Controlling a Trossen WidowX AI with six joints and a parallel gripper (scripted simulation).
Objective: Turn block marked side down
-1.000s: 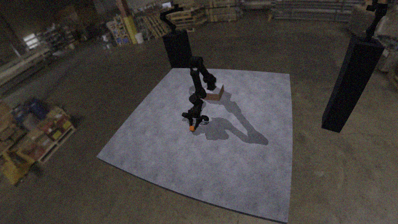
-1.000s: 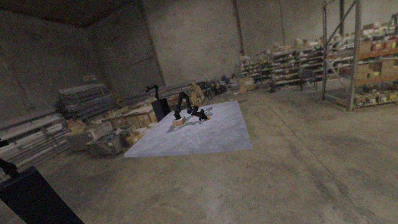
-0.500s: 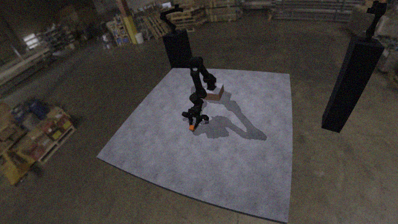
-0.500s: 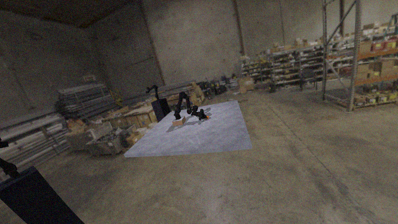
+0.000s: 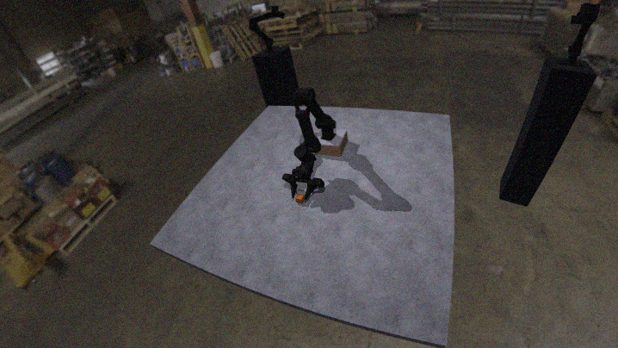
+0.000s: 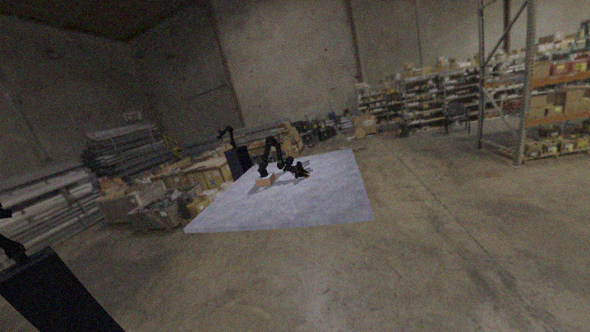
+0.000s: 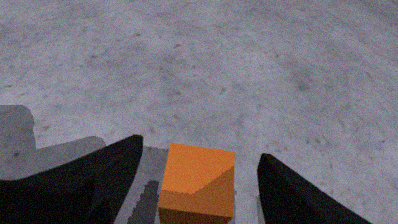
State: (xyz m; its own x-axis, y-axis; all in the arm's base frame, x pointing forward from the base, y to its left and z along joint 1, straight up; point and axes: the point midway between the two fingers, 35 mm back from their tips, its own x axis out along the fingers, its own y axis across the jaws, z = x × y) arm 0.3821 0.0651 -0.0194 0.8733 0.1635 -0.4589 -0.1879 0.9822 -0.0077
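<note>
With open room on both sides, the block [image 5: 299,198] [image 6: 306,176] [image 7: 198,175] (orange) sits ungripped; the gripper [image 5: 299,197] [image 6: 306,175] [image 7: 201,153] is spread.

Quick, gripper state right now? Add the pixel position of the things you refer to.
Gripper [image 5: 299,199] [image 6: 307,176] [image 7: 201,153]: open, holding nothing; the orange block [image 5: 299,198] [image 6: 307,176] [image 7: 199,170] sits between its fingers with a gap on both sides.

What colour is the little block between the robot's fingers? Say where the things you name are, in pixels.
Plain orange, darker where it is shaded; the block [image 5: 299,198] [image 6: 307,175] [image 7: 200,172] shows best in the wrist view.
</note>
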